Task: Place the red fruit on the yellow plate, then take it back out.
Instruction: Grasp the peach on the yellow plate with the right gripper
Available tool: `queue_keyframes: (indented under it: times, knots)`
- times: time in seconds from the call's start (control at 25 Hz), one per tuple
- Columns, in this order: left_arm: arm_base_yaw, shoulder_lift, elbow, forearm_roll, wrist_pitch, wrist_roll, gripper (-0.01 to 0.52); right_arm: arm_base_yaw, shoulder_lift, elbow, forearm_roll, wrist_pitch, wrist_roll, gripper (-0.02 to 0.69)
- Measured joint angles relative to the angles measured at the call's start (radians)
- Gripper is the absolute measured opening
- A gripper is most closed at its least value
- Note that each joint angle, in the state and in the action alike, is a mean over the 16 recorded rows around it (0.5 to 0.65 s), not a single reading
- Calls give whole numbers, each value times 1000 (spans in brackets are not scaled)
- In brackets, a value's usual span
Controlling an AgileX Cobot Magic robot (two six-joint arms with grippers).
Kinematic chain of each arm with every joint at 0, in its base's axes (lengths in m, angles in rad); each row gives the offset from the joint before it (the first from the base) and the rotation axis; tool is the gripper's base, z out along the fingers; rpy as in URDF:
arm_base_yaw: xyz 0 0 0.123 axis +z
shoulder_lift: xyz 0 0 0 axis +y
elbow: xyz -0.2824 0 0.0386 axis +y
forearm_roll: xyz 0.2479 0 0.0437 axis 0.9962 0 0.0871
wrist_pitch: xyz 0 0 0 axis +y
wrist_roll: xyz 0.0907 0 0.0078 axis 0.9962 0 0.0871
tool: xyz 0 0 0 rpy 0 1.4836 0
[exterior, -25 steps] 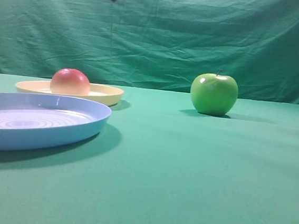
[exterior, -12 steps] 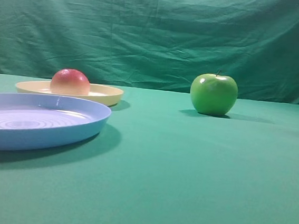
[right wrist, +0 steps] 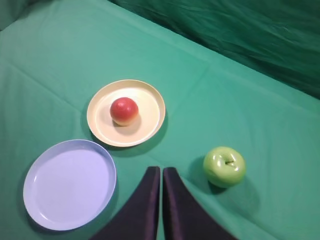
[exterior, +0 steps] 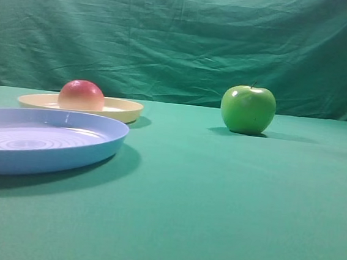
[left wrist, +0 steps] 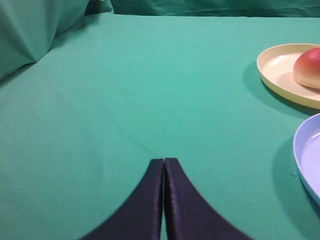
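Observation:
The red fruit (exterior: 81, 95) (right wrist: 124, 110) (left wrist: 308, 67) rests on the yellow plate (exterior: 123, 108) (right wrist: 148, 122) (left wrist: 277, 67), at the left of the exterior view. My right gripper (right wrist: 161, 169) hangs high above the table, shut and empty, looking down on both plates and the apple. My left gripper (left wrist: 163, 160) is shut and empty too, low over bare cloth well left of the yellow plate. Neither gripper shows in the exterior view.
A larger light-blue plate (exterior: 91, 150) (right wrist: 60, 185) (left wrist: 306, 155) lies in front of the yellow one. A glossy green apple (exterior: 248, 109) (right wrist: 224, 166) stands to the right. Green cloth covers the table and hangs as a backdrop (exterior: 182, 38).
One second ago dark fingers showed at the top edge of the exterior view above the plate; they have risen out of that view. The fruit, plates and apple have not moved.

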Motion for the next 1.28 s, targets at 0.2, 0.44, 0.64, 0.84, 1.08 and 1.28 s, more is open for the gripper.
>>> queue_keyframes:
  times: [0.2, 0.44, 0.64, 0.84, 1.08, 1.28]
  knots:
    - [0, 0, 0, 0, 0, 0, 0, -25, -167, 180, -59, -43, 47, 0]
    - [0, 0, 0, 0, 0, 0, 0, -117, -386, 433, -97, -169, 86, 0]
    - [0, 0, 0, 0, 0, 0, 0, -238, -568, 665, -100, -331, 92, 0]
    - [0, 0, 0, 0, 0, 1, 0, -362, -746, 907, -96, -502, 94, 0]
    - [0, 0, 0, 0, 0, 1, 0, -469, -950, 1190, -96, -675, 96, 0]
    - [0, 0, 0, 0, 0, 2, 0, -515, -1110, 1398, -96, -773, 100, 0]
